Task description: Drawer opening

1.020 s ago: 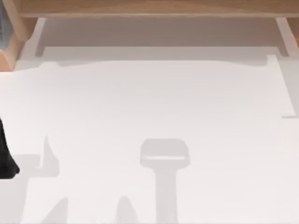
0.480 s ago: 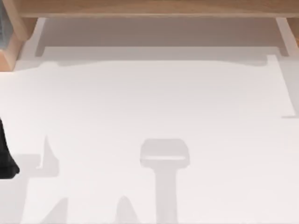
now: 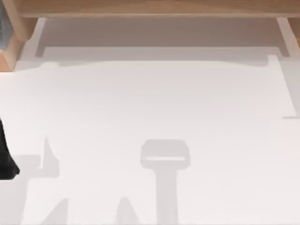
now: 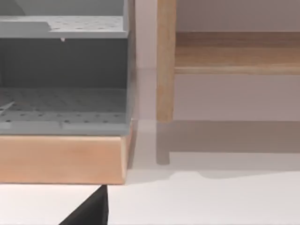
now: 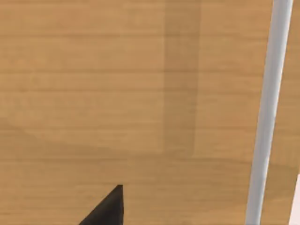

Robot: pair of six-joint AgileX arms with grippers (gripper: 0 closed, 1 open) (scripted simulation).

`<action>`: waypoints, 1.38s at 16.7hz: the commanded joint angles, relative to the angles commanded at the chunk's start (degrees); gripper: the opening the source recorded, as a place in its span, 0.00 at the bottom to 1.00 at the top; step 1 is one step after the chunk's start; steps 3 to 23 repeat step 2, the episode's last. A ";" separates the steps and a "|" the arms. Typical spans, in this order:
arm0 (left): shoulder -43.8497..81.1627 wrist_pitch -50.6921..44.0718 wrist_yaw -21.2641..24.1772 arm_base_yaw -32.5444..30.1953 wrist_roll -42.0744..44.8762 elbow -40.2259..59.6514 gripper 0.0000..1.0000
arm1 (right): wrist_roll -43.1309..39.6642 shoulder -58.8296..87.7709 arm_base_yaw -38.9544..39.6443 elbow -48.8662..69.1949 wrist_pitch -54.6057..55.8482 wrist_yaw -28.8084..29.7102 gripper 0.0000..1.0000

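The right end effector (image 5: 105, 211) is very close to the wood drawer front (image 5: 93, 93), with the pale handle (image 5: 267, 117) off to one side. I cannot tell if it is wide or narrow, or if the drawer is out. To pull well, line up on the handle and pull straight. The left end effector (image 4: 89, 213) waits over the counter (image 3: 150, 108), at its left.

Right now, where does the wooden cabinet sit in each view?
Top view: wooden cabinet along the top edge.
Left wrist view: its upright post and rail, beyond the table.
Right wrist view: its panel close up, beside a pale bar.
Shared landmark: grey perforated rack, top view's upper left and left wrist view.
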 joint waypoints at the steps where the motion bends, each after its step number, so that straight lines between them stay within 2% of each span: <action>1: 0.00 0.00 0.00 0.00 0.00 0.00 1.00 | 0.00 0.00 0.00 0.00 0.00 0.00 1.00; 23: 0.00 0.00 0.00 0.00 0.00 0.00 1.00 | 0.00 0.00 0.00 0.00 0.00 0.00 1.00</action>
